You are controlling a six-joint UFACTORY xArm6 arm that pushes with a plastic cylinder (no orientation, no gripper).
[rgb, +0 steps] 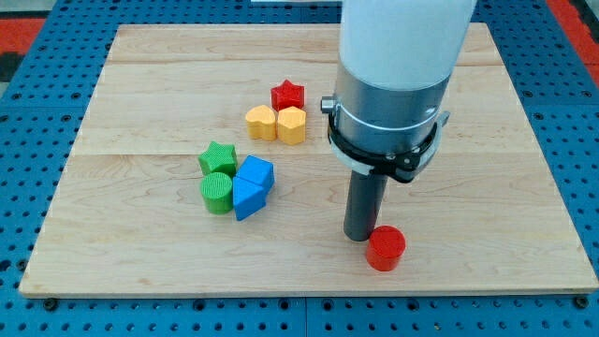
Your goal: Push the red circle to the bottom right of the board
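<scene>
The red circle lies on the wooden board, right of centre and near the view's bottom edge. My tip stands on the board just to the left of the red circle and slightly above it, touching it or nearly so. The arm's wide white and grey body rises from the rod to the view's top and hides the board behind it.
A red star, a yellow heart and a yellow hexagon cluster at the upper centre. A green star, a green circle and two blue blocks cluster at the left centre.
</scene>
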